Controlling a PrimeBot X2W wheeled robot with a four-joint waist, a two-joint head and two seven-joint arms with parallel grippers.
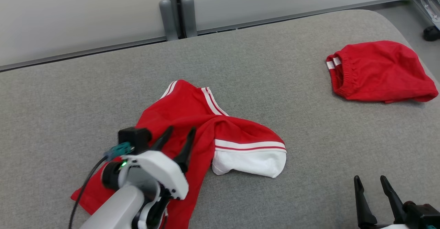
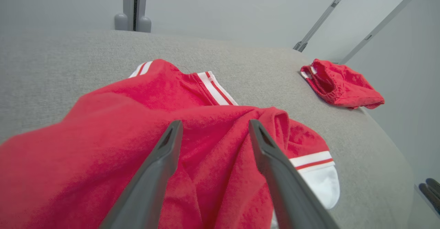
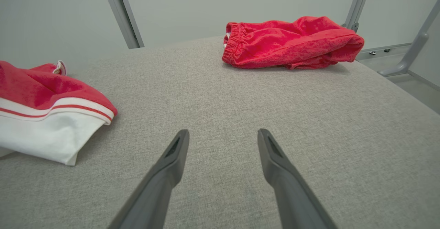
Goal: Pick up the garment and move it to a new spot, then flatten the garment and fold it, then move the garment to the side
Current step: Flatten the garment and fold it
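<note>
head view: left tool spread wide, empty, over the crumpled red garment.

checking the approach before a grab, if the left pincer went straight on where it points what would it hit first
The red garment with white stripes: the open left pincer points into its bunched red folds, though the gap is hard to judge.

We find no legible text, label, brand, number or sign in any view. The crumpled red fabric garment with white stripes and a white cuff carries plain striping only. The bundled red fabric shorts with an elastic waistband and the grey woven table surface bear no readable marking.
</note>
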